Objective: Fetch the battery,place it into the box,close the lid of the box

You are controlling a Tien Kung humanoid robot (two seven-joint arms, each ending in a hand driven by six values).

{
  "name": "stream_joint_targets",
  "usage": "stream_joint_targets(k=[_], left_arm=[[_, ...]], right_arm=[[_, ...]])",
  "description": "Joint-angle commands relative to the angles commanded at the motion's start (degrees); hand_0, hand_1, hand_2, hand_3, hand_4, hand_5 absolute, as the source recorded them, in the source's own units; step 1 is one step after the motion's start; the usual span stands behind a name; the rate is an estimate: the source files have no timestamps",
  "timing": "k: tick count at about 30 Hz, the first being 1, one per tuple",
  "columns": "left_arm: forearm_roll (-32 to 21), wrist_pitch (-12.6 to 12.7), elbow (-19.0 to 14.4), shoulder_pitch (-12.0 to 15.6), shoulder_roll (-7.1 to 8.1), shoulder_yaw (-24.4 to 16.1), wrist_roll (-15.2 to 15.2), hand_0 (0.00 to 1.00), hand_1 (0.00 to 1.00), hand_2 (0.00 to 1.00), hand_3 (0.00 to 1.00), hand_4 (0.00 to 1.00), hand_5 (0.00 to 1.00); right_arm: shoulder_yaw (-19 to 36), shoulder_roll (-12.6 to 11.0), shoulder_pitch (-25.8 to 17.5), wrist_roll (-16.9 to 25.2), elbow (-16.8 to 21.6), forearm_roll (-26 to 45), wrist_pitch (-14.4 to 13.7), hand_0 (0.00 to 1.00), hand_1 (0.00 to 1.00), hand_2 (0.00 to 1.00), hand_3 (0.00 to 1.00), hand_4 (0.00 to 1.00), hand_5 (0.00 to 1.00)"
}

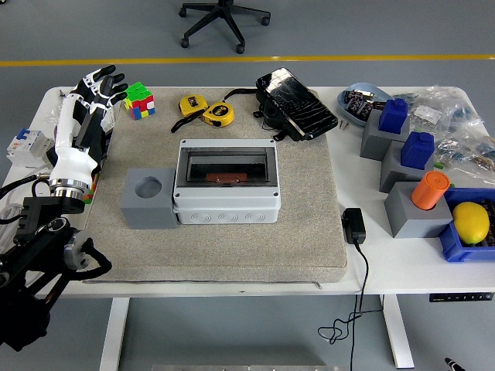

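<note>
At mat's left edge: my left hand [99, 86] lay spread, empty.
Box [226, 180]: lid closed, contents unclear.
Right arm: unseen.

Single view only, head camera. It sits high on the robot's side of the white bench [402, 270], facing forward and tilted down. The bench's near edge runs across the lower part of the frame, with legs and floor visible beneath. The far edge lies in the upper quarter; beyond it are grey floor, a yellow floor line [247, 60] and a black office chair base [224, 19]. Distance is moderate: nearly the whole benchtop fits. The black left arm [46, 255] enters from the lower left corner.
</note>
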Motion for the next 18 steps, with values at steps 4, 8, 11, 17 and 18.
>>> stream_joint_targets(k=[4, 8, 11, 17, 18], left_arm=[[0.1, 0.0, 0.0, 0.0, -0.03, 0.0, 0.1, 0.703, 0.707, 0.716, 0.727, 0.998, 0.691], [0.0, 0.0, 0.0, 0.1, -0.03, 0.0, 0.0, 0.703, 0.707, 0.716, 0.727, 0.998, 0.693], [-0.1, 0.0, 0.1, 0.2, 0.02, 0.0, 0.0, 0.703, 0.707, 0.716, 0.727, 0.998, 0.693], [-0.1, 0.0, 0.0, -0.1, 0.23, 0.2, 0.0, 0.703, 0.707, 0.716, 0.727, 0.998, 0.694], [-0.1, 0.0, 0.0, -0.2, 0.26, 0.2, 0.0, 0.703, 0.707, 0.716, 0.725, 0.998, 0.694]], right_arm=[[0.0, 0.0, 0.0, 0.0, 0.0, 0.0, 0.0, 0.585, 0.645, 0.660, 0.541, 0.866, 0.396], [-0.1, 0.0, -0.1, -0.1, 0.0, 0.0, 0.0, 0.583, 0.645, 0.660, 0.541, 0.867, 0.399], [-0.1, 0.0, -0.1, -0.1, 0.0, 0.0, 0.0, 0.583, 0.645, 0.660, 0.541, 0.867, 0.399], [-0.1, -0.1, 0.0, -0.1, 0.0, 0.0, 0.0, 0.584, 0.645, 0.660, 0.540, 0.868, 0.402], [-0.1, -0.1, 0.1, -0.1, 0.0, 0.0, -0.1, 0.584, 0.645, 0.660, 0.541, 0.869, 0.402]])
